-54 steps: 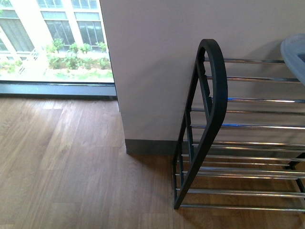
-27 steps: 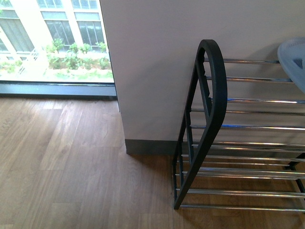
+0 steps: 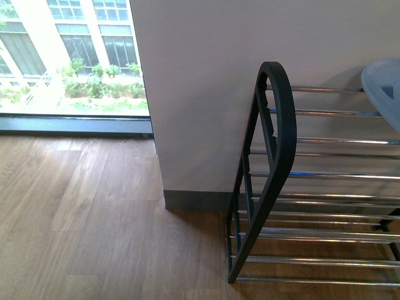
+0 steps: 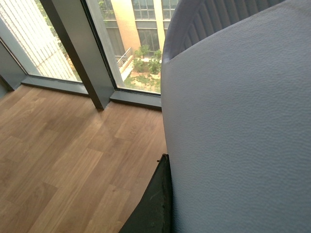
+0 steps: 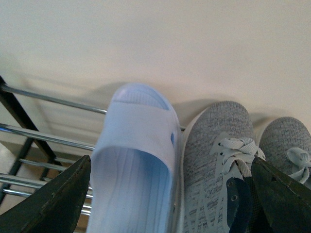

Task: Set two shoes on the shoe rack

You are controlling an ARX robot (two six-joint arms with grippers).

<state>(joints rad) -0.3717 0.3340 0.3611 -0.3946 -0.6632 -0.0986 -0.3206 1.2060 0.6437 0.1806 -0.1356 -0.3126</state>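
Two shoes seen by the right wrist: a pale blue moulded slide sandal point(image 5: 133, 160) and a grey knit lace-up sneaker with a navy lining point(image 5: 214, 155), side by side and touching, toes towards the wall point(image 5: 155, 43).
Their place: on the chrome bars of the shoe rack point(image 3: 275, 156), an open tiered rack with a black rounded side frame.
Second grey knit sneaker point(image 5: 289, 141): on the rack just beside the first, on the side away from the sandal.
Right claw point(image 5: 167, 204): released, its dark fingers point(image 5: 53, 204) spread wide to either side of the sandal and first sneaker, gripping neither.
Another pale blue sandal point(image 4: 233, 131): fills much of the left wrist view, pressed against one dark finger.
Left claw point(image 4: 153, 204): only that one finger shows; it is shut.
Rack's setting: on a wooden plank floor point(image 3: 81, 219), backed against the wall, with a window point(image 3: 69, 56) well off to its left.
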